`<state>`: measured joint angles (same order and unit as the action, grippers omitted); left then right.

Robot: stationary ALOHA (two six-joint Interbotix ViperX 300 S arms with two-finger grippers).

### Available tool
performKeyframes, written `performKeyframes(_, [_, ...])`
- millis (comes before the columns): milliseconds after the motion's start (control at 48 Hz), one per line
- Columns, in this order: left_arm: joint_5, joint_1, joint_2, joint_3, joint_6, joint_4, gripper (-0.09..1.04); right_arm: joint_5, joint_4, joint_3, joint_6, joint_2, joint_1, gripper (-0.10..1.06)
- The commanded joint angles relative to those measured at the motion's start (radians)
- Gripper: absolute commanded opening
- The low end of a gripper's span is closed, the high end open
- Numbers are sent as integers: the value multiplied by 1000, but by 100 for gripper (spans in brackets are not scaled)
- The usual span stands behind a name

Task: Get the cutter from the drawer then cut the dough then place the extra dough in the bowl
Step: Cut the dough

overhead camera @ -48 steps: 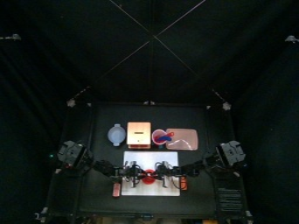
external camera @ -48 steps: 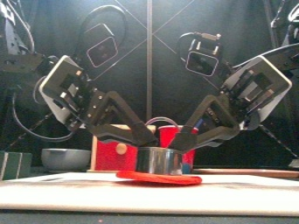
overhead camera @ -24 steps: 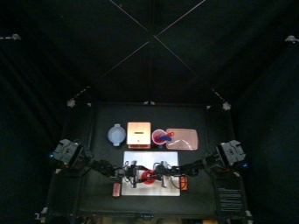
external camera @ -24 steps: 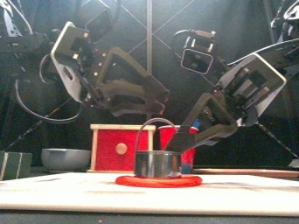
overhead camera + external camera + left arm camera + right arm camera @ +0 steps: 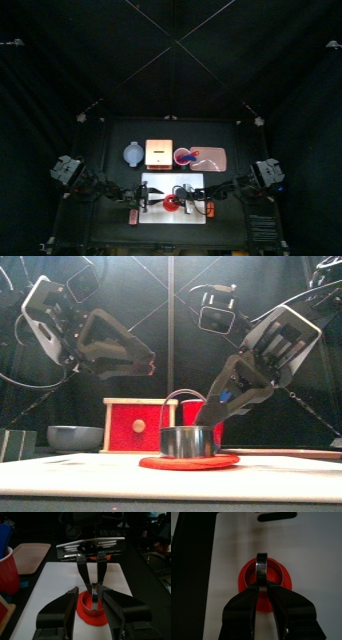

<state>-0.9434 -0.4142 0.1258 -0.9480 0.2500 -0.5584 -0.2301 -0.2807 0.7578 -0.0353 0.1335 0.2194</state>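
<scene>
Two grippers: both are over the white cutting board (image 5: 174, 187), one engaged and one idle.
Right gripper (image 5: 261, 587): jaws pinched together on the cutter (image 5: 187, 440), at its wire handle as far as the right wrist view lets me judge.
Left gripper (image 5: 91, 592): jaws spread with nothing between them; it hangs clear above the board's left part.
Cutter: upright on the dough (image 5: 190, 462), near the board's middle.
Dough: a flat red disc lying on the board.
Step in hand: the cut, in my judgement. The cutter is out, and the wooden box (image 5: 140, 424) appears to have its red front shut.
Next move: probably a firm press straight down, then lifting the cutter off without dragging the disc. The free left gripper looks well placed to take the outer ring afterwards.
Bowl (image 5: 132, 154): blue-grey, behind the board toward the back left, well apart from the dough; no dough seen in it.
Front view only: shows the cutter standing on the disc and the left gripper high above it. Whether the edge has reached the board cannot be told.
Right wrist view only: shows red rim round the cutter wherever the jaws do not hide it.
Left wrist view only: shows its own jaws apart, facing the right gripper.
Top view only: shows the bowl, the box and the pink tray (image 5: 221, 158) in a row behind the board.
</scene>
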Motion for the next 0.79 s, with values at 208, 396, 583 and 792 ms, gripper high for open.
performKeyframes(208, [0, -18, 75, 52, -2, -11, 67, 106, 38, -69, 0, -71, -37, 82])
performKeyframes(396, [63, -29, 133, 83, -2, -15, 66, 206, 71, -123, 2, -74, -60, 83])
performKeyframes(583, [107, -26, 147, 92, 3, -57, 66, 362, 86, -190, 12, -74, -78, 83])
performKeyframes(792, [169, -15, 155, 110, 8, -75, 66, 436, 120, -241, 12, -57, -72, 83])
